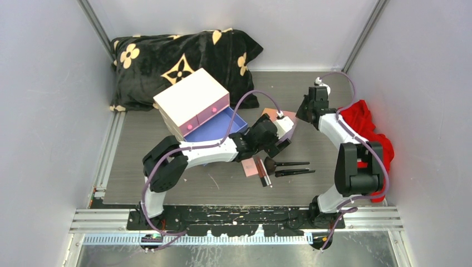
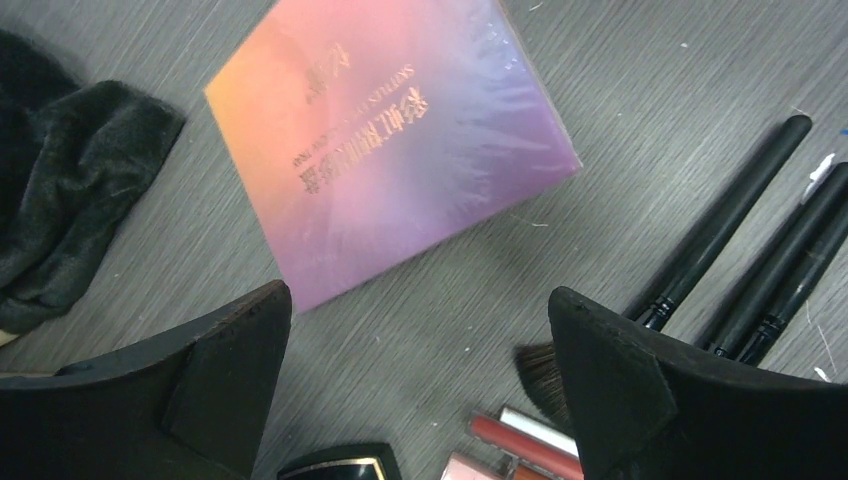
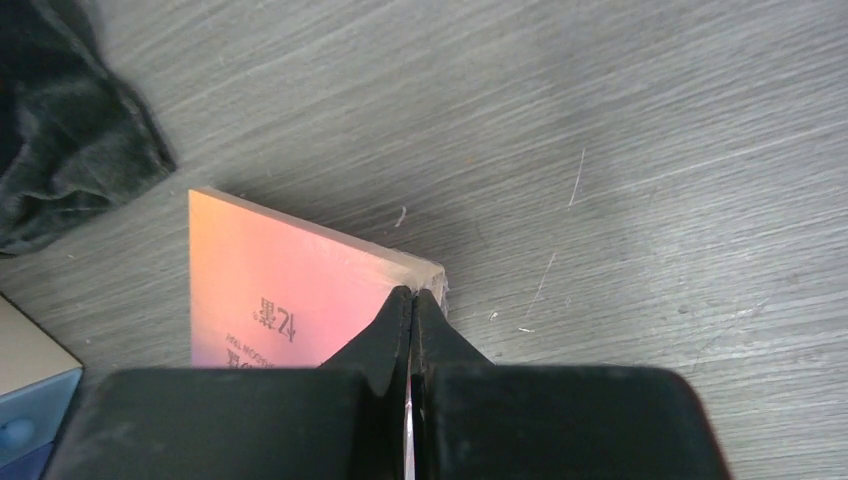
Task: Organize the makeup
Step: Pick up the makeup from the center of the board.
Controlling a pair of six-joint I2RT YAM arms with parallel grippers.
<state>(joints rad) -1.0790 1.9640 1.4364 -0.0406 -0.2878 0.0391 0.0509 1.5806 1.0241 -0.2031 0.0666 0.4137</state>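
1. Black plush printed with cream flowers: a pillow (image 1: 178,58) lies at the far left of the grey table (image 1: 128,167), against the back wall.
2. Just near and right of it, a white chest (image 1: 189,100) sits at an angle. Two upper drawers with pink knobs are shut, and its blue drawer (image 1: 222,127) is pulled out toward the near right.
3. The left arm stretches rightward past the drawer's near side. The left gripper (image 2: 415,300) hangs over the middle of the table with its jaws spread wide and nothing between them.
4. Beneath that gripper lies a cluster of makeup. A pink compact (image 1: 250,167) is flat on the table with a red tube (image 2: 522,442) just beside it. The black-handled brushes (image 1: 292,168) lie side by side, bristles toward the compact and handles pointing right.
5. Farther back, the palette (image 2: 390,140), iridescent, pink shading to purple, is held up off the table at a tilt by the right gripper. It is apart from the brushes, and one corner is near the pillow's edge.
6. The right gripper (image 3: 412,295) has its fingers pressed together, with the tips gripping the palette's right-hand corner.
7. A red cloth (image 1: 367,130) is heaped at the table's right edge, just beside the right arm.
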